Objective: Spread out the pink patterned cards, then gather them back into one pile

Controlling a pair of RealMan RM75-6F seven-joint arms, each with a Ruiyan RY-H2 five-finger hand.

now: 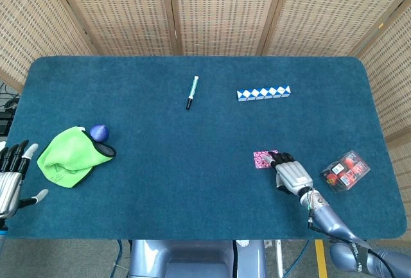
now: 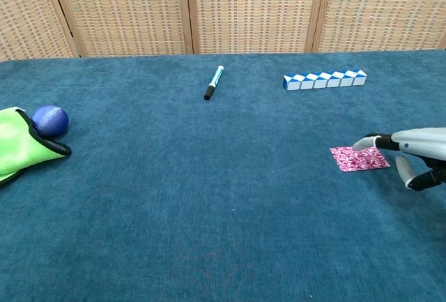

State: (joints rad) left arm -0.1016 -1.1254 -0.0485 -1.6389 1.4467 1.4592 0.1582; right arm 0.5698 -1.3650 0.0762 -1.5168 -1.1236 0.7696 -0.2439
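Observation:
The pink patterned cards [image 1: 263,159] [image 2: 355,159] lie in one flat pile on the blue cloth, right of centre. My right hand [image 1: 292,173] [image 2: 414,150] lies low over the pile's right end with its fingers stretched out, and the fingertips [image 2: 364,141] reach onto the cards' right part. It holds nothing. At the table's left front edge my left hand [image 1: 9,178] hangs with its fingers spread and nothing in it; the chest view does not show it.
A green cloth [image 1: 69,156] and a blue ball [image 1: 99,132] sit at the left. A marker pen [image 1: 192,92] and a blue-and-white block strip [image 1: 263,93] lie further back. A clear box with red contents [image 1: 345,170] rests right of my right hand.

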